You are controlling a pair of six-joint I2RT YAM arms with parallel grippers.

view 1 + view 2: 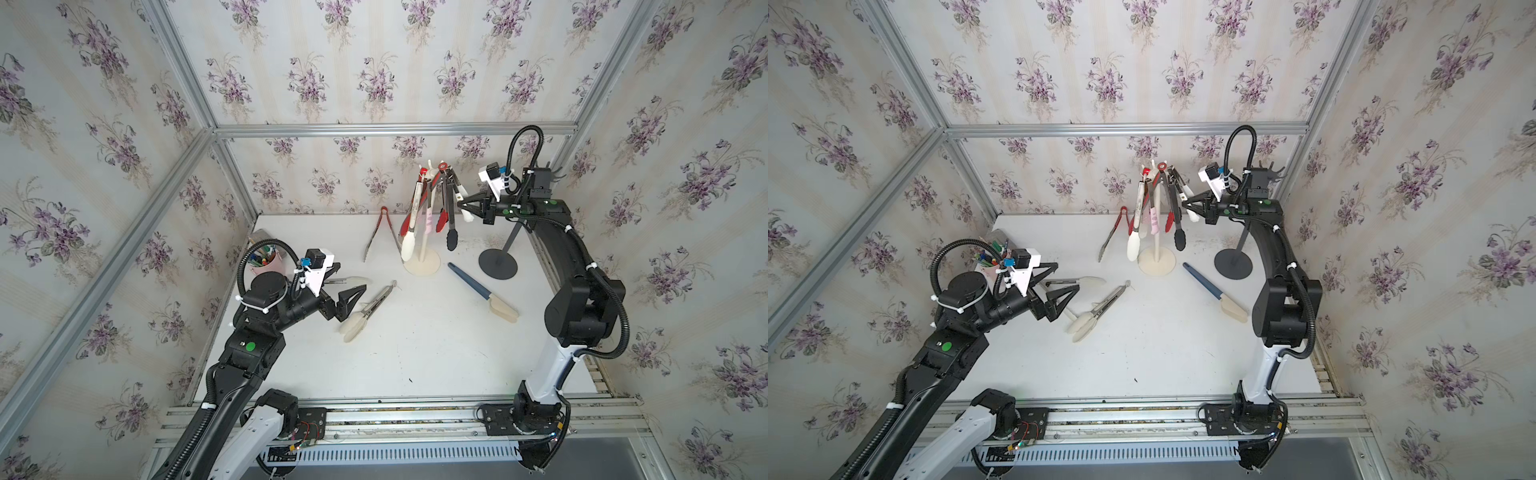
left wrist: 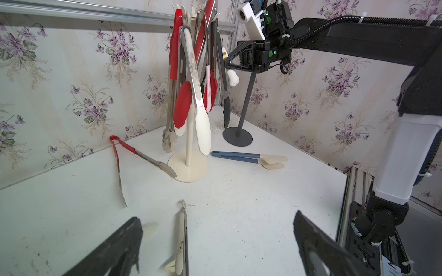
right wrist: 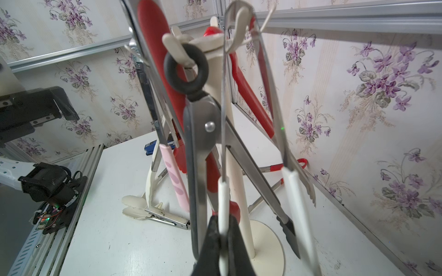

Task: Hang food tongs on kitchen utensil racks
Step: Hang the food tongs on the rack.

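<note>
While your right gripper [image 3: 223,218] pinches the white-handled tongs [image 3: 293,191] hanging on the cream-white rack [image 1: 430,268], a sideways tug could unhook them or topple it. Your left gripper [image 2: 215,217] hovers open over cream-tipped tongs [image 2: 181,229]

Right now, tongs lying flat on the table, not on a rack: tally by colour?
Red-handled tongs: 1
Blue-handled tongs: 1
Cream-tipped steel tongs: 2
Total: 4
</note>
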